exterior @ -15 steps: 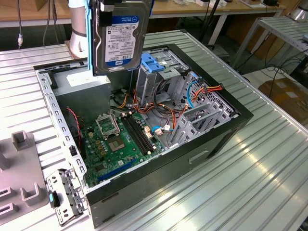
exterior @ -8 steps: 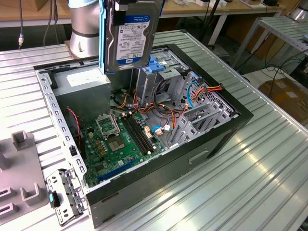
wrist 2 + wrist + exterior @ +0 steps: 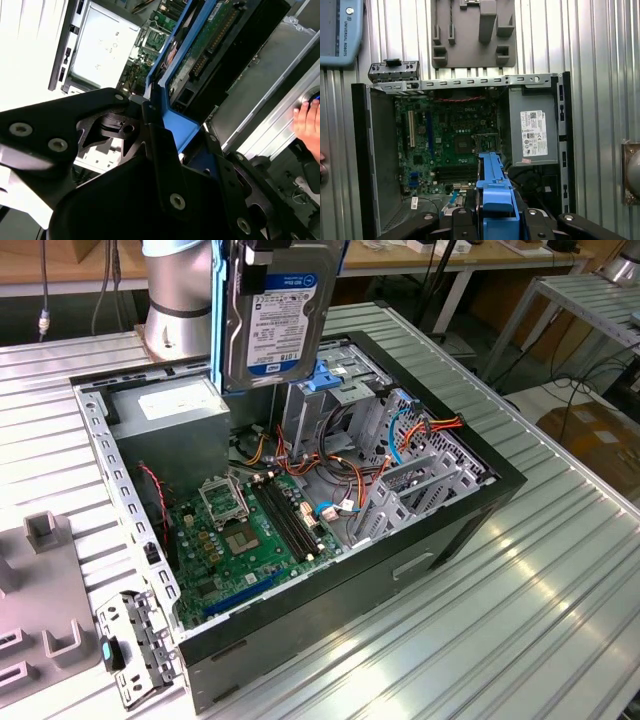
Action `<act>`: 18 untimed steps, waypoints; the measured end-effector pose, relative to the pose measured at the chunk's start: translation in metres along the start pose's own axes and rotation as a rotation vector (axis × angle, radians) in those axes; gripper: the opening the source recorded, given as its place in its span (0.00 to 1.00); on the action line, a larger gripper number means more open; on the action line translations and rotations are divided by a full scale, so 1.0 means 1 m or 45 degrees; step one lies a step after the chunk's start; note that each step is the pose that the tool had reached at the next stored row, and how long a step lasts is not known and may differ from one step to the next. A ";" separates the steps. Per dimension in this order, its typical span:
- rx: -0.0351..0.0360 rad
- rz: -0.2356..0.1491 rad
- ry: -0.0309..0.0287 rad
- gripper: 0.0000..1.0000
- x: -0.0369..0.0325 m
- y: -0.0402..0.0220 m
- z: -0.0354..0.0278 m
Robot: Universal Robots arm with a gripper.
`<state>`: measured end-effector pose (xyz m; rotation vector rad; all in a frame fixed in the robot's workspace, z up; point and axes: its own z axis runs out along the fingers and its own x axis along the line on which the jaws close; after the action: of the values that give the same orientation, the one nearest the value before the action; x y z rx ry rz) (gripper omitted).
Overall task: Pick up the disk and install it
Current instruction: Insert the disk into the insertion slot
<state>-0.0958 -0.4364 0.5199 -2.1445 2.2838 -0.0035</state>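
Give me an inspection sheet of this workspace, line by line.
Surface: ribbed aluminium table, carrying the open computer case.
Job's things: disk upright in the air above the case, not installed.
Clutter: grey fixture plate and loose metal bracket beside the case.
Grippers: gripper shut on the disk's blue carrier end.
Cables: orange and blue cables loose inside the case, by the drive cage.
Surroundings: workbenches behind; a person's hand near the table.

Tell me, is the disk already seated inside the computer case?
No, in the exterior view the disk hangs upright in the air above the open computer case, outside any bay.
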 end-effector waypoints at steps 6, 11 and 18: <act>-0.0001 0.000 0.0001 0.37 0.0016 -0.0001 0.0000; -0.0001 0.000 0.0001 0.37 0.0035 -0.0003 0.0000; 0.0000 0.000 0.0000 0.37 0.0077 -0.0005 0.0000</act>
<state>-0.0958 -0.4442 0.5199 -2.1444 2.2839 -0.0035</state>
